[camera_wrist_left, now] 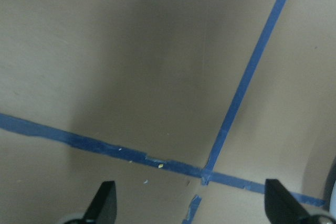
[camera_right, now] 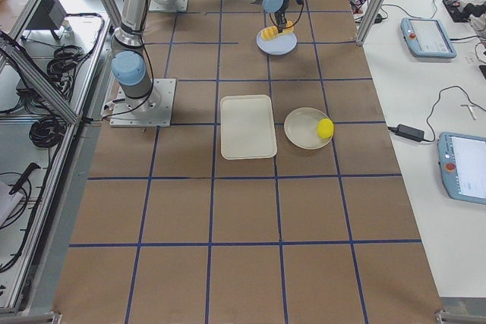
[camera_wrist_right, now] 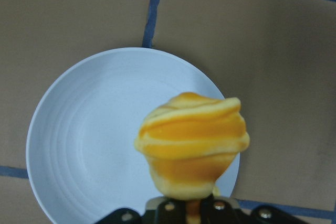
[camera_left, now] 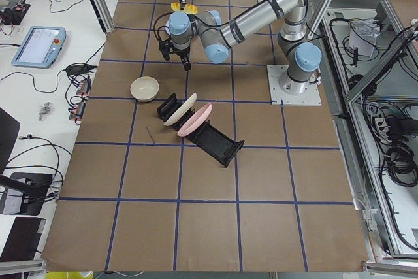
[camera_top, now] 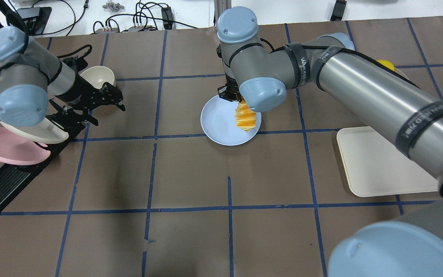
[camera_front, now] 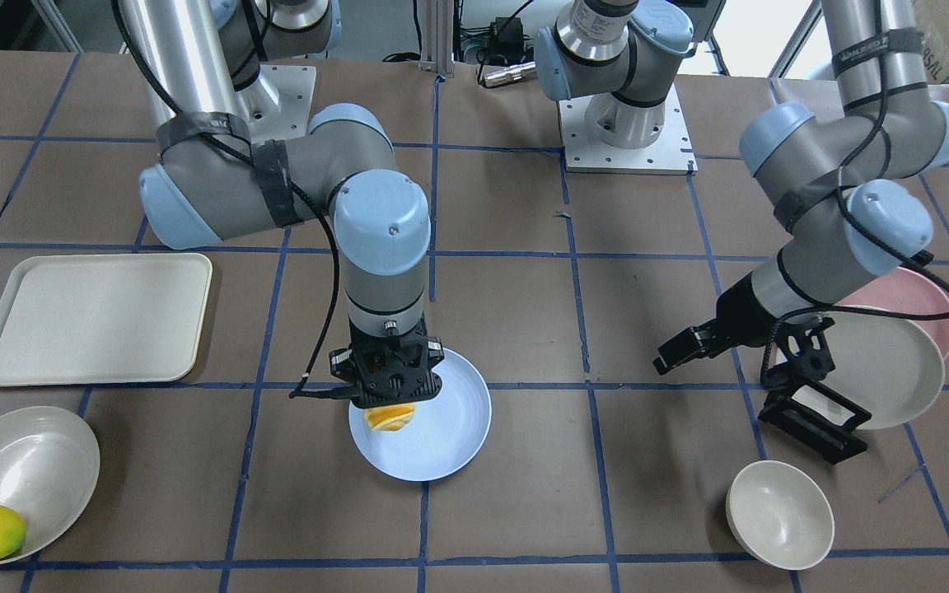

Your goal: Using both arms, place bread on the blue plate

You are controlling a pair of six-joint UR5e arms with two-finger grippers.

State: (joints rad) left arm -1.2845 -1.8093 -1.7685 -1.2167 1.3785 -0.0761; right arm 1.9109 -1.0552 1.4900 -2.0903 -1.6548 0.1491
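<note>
Bread (camera_wrist_right: 191, 142) was clamped end-down in the right end effector (camera_front: 390, 401) over the right portion of the blue plate (camera_front: 458, 428), which lay near the middle of the counter (camera_top: 190, 173), while the left end effector (camera_wrist_left: 191, 203), fingers (camera_wrist_left: 105, 205) apart, hung toward the counter's left edge.

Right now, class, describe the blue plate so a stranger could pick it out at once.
On the brown table with its blue tape grid, look near the middle, beneath the right gripper holding the bread: there lies the blue plate. The other dishes are cream or pink.
</note>
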